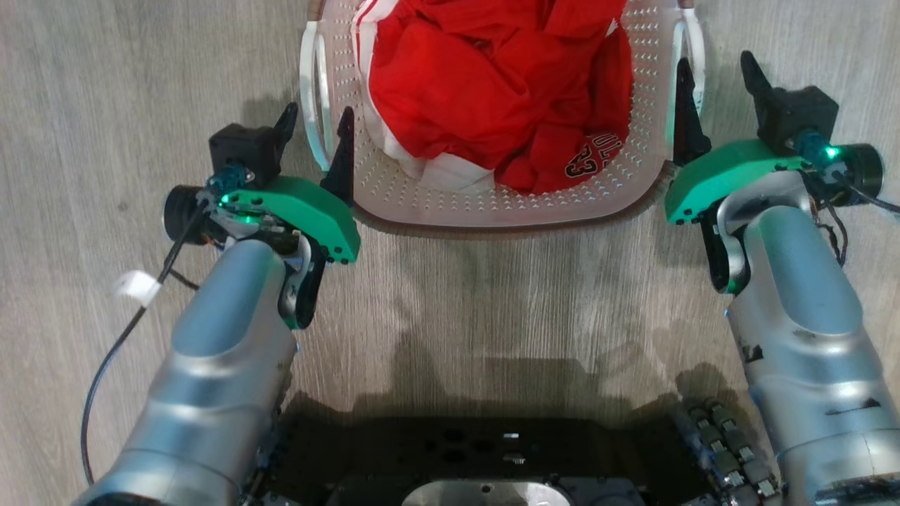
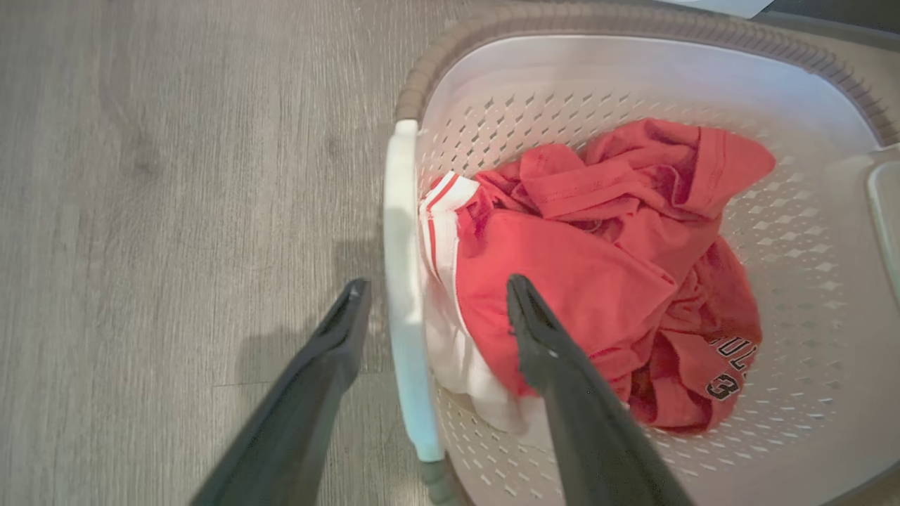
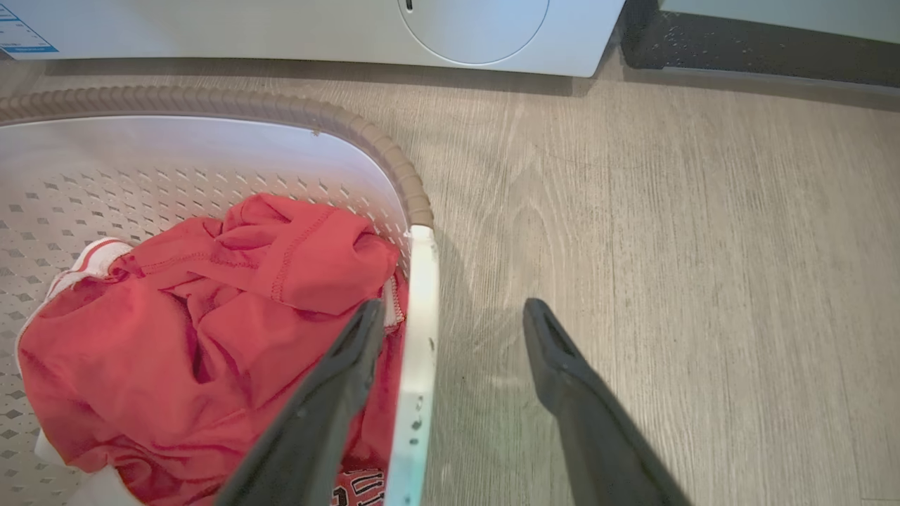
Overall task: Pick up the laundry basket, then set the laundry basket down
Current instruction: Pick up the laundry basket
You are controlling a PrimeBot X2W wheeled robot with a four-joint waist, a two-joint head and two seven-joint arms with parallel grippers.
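1. Left gripper (image 1: pixel 316 140), in the head view, stands spread, one finger outside and one inside the left handle (image 1: pixel 306 84) of the laundry basket (image 1: pixel 492 207). The basket sits on the floor (image 1: pixel 492 302) ahead of us, holding a red garment (image 1: pixel 478 91). Our right gripper (image 1: pixel 717 91), also spread, straddles the right handle (image 1: pixel 697 46).
2. In the left wrist view, the white handle runs between our parted fingers, and neither visibly touches it.
3. In the right wrist view, the inner finger hangs over the garment and the outer over bare floor. A white appliance (image 3: pixel 471 28) stands beyond.
4. We judge this the pre-grasp stage. Next, both grippers should close together on the handles, then lift evenly to avoid tilting.
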